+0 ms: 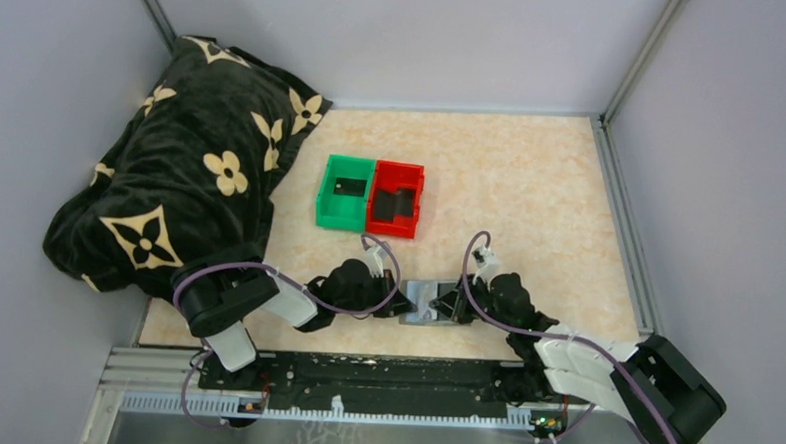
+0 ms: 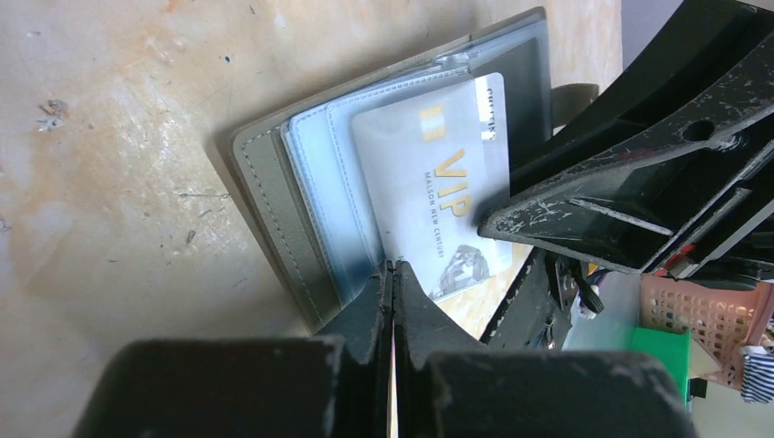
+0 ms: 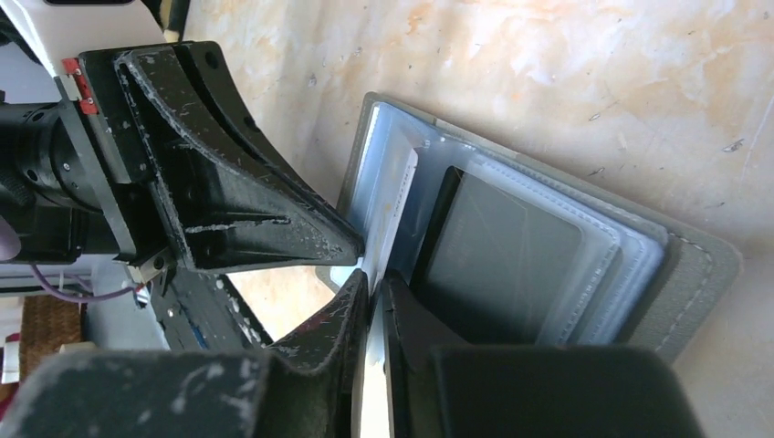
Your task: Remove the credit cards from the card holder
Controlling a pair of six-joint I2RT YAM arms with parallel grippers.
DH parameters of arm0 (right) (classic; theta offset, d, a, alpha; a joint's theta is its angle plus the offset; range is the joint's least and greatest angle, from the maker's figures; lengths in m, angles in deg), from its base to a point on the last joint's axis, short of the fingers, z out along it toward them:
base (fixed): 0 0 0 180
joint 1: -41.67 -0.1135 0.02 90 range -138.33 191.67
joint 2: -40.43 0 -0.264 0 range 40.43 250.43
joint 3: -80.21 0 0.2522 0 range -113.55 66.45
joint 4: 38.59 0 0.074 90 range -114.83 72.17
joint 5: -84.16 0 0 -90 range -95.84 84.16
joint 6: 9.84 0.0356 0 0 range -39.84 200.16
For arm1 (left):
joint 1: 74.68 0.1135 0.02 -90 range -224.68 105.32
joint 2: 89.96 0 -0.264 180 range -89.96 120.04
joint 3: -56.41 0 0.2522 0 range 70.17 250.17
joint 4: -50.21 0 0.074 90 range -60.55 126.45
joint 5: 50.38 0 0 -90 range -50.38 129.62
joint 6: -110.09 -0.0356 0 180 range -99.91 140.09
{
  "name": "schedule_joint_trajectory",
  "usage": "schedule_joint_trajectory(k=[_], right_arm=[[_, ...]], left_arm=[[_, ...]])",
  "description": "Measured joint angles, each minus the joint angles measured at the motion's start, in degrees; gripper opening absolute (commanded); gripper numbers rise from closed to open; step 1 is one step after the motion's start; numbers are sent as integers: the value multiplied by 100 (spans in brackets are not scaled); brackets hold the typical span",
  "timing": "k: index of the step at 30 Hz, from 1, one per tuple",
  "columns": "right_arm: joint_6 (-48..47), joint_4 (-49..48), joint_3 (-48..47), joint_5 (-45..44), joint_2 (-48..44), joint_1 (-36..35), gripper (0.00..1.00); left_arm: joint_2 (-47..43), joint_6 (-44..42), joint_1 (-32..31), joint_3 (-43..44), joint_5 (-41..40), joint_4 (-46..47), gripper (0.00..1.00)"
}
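Observation:
The grey card holder [image 1: 427, 306] lies open on the table between both grippers. In the left wrist view its cover [image 2: 274, 192] and clear sleeves show, with a light grey VIP credit card [image 2: 438, 182] sticking part way out over the near edge. My left gripper [image 2: 393, 269] is shut on the holder's sleeve edge beside that card. My right gripper [image 3: 374, 285] is closing on the light card's edge [image 3: 399, 205]. A dark card [image 3: 511, 255] sits in a sleeve of the holder [image 3: 703, 274]. In the top view the left gripper [image 1: 398, 300] and right gripper [image 1: 453, 303] flank the holder.
A green bin [image 1: 328, 194] and a red bin [image 1: 417, 198] stand side by side behind the holder, each with a dark card inside. A black flowered cloth [image 1: 181, 173] is heaped at the left. Grey walls enclose the table.

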Motion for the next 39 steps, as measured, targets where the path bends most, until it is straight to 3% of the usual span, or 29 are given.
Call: schedule_joint_trajectory(k=[17, 22, 27, 34, 39], right_arm=[[-92, 901, -2, 232, -944, 553, 0], [-245, 1399, -24, 219, -1445, 791, 0], [-348, 1781, -140, 240, -1779, 1049, 0], [-328, 1947, -374, 341, -1878, 1088, 0], [-374, 1777, -1064, 271, -1049, 1088, 0]], left_arm=[[0, 15, 46, -33, 24, 39, 1], [-9, 7, 59, -33, 39, 39, 32], [-221, -85, 66, -33, 28, 11, 53], [-1172, -310, 70, -195, -83, -203, 53], [-2245, -535, 70, -461, -411, -282, 51]])
